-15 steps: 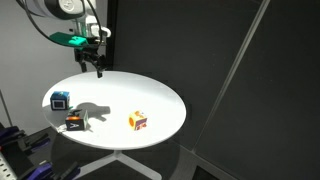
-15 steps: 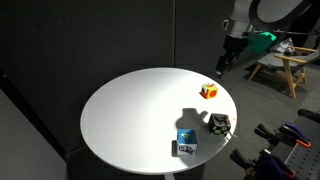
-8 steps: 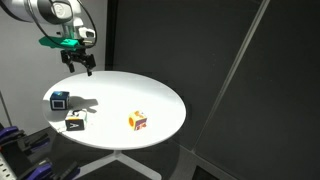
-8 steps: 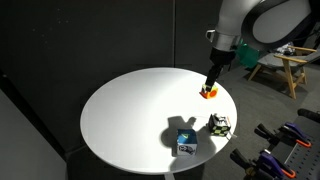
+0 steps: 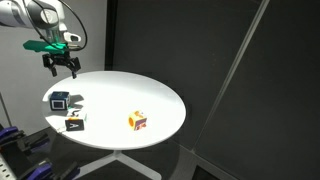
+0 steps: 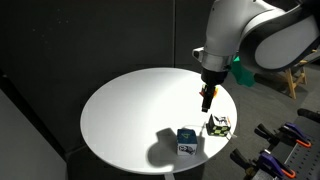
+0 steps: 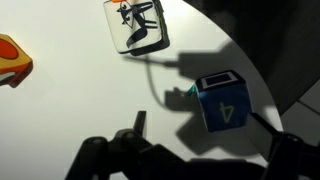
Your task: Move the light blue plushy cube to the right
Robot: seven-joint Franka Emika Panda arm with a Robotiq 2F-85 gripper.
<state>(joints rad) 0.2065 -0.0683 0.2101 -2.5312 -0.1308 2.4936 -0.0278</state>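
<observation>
In the wrist view, a light-coloured numeral 4 (image 7: 229, 112) stands tilted on the front face of the light blue plushy cube (image 7: 222, 100), right of centre in the frame. Dark markings on the white face of the black cube (image 7: 138, 25) at top centre cannot be read. Both exterior views show no legible text.

Black cube (image 5: 76, 121), orange cube (image 5: 138, 121) well apart on white round table (image 5: 140, 90).
</observation>
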